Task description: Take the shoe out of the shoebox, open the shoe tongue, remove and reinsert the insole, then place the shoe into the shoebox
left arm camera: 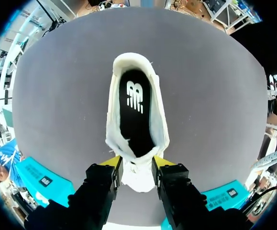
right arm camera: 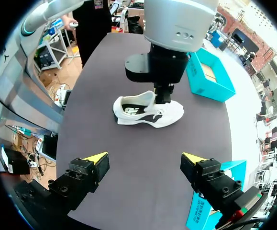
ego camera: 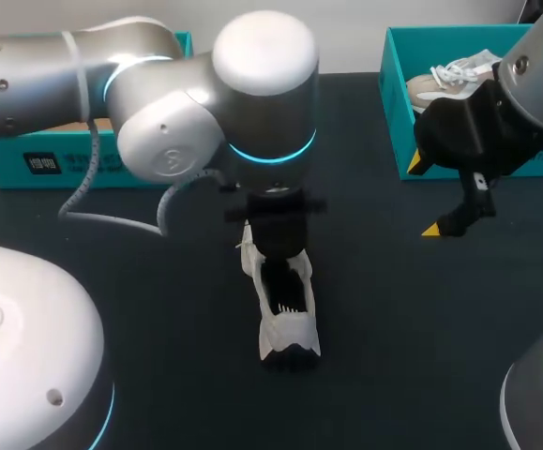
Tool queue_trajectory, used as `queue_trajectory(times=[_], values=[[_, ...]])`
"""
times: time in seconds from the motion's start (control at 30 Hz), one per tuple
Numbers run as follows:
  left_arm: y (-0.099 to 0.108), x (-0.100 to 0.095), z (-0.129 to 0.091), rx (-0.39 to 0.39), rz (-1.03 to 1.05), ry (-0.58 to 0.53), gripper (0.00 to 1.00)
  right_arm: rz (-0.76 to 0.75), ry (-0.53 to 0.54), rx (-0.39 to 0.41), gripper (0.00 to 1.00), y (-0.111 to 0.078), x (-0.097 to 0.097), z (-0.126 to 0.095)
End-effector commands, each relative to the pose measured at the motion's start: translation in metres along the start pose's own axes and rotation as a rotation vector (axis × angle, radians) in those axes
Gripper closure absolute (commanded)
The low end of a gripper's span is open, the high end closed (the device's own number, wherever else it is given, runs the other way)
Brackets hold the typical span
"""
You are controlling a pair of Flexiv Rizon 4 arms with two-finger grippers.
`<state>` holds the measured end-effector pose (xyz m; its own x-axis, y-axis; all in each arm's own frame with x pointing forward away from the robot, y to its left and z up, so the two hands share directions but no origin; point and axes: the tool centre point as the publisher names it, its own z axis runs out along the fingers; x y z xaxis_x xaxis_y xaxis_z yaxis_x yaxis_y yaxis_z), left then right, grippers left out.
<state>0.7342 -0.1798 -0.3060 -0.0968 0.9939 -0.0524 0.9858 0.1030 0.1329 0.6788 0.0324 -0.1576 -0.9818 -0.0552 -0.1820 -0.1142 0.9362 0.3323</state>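
A white shoe [ego camera: 288,314] with a black insole [left arm camera: 137,112] stands upright in the middle of the dark table, heel towards the near edge. My left gripper [left arm camera: 137,163] comes down over its front part by the tongue. The yellow fingertips [left arm camera: 112,161] press the white upper from both sides, so it is shut on the shoe. From the right wrist view the left gripper [right arm camera: 162,96] meets the shoe [right arm camera: 148,111] by the tongue. My right gripper [ego camera: 426,199] hangs open and empty in front of the teal shoebox [ego camera: 398,122]; in its own view the right gripper [right arm camera: 145,158] stands well short of the shoe.
A second pale shoe [ego camera: 449,80] lies inside the shoebox at the back right. Another teal box [ego camera: 55,159] sits at the back left, partly behind my left arm. Bare dark table surrounds the shoe on all sides.
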Motion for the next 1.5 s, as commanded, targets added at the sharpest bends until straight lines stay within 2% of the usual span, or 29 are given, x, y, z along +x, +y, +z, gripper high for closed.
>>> queue_trajectory(times=[0.03, 0.27, 0.43, 0.53, 0.63, 0.87, 0.97, 1.13, 1.2, 1.23, 1.27, 1.5], values=[[-0.012, 0.007, 0.005, -0.005, 0.001, -0.007, 0.62, 0.001, 0.006, 0.004, 0.00, 0.002, -0.003, 0.001], [-0.027, 0.010, 0.011, 0.000, -0.001, -0.010, 0.69, 0.001, 0.006, 0.004, 0.00, 0.002, -0.003, 0.001], [-0.026, 0.008, 0.006, -0.005, -0.002, -0.015, 0.71, 0.001, 0.006, 0.004, 0.00, 0.002, -0.003, 0.001], [-0.018, 0.005, 0.002, -0.012, -0.010, -0.025, 0.73, 0.001, 0.006, 0.004, 0.00, 0.002, -0.003, 0.001], [-0.015, 0.002, 0.010, -0.012, -0.017, -0.012, 0.71, 0.001, 0.006, 0.004, 0.00, 0.002, -0.003, 0.001], [-0.030, 0.005, 0.022, 0.019, -0.019, 0.004, 0.71, 0.001, 0.006, 0.004, 0.00, 0.002, -0.003, 0.001], [-0.033, 0.008, 0.012, 0.032, -0.050, 0.000, 0.70, 0.001, 0.006, 0.004, 0.00, 0.002, -0.003, 0.001], [-0.030, 0.024, -0.020, 0.040, -0.197, 0.002, 0.67, 0.001, 0.006, 0.004, 0.00, 0.002, -0.003, 0.001], [-0.030, 0.034, -0.027, 0.059, -0.265, 0.011, 0.63, 0.001, 0.006, 0.004, 0.00, 0.002, -0.003, 0.001], [-0.031, 0.038, -0.029, 0.082, -0.286, 0.009, 0.51, 0.001, 0.006, 0.004, 0.00, 0.002, -0.003, 0.001], [-0.032, 0.042, -0.030, 0.158, -0.290, 0.012, 0.00, 0.001, 0.006, 0.004, 0.00, 0.002, -0.003, 0.001], [-0.032, 0.042, -0.030, 0.158, -0.290, 0.012, 0.00, 0.001, 0.006, 0.004, 0.00, 0.002, -0.003, 0.001]])
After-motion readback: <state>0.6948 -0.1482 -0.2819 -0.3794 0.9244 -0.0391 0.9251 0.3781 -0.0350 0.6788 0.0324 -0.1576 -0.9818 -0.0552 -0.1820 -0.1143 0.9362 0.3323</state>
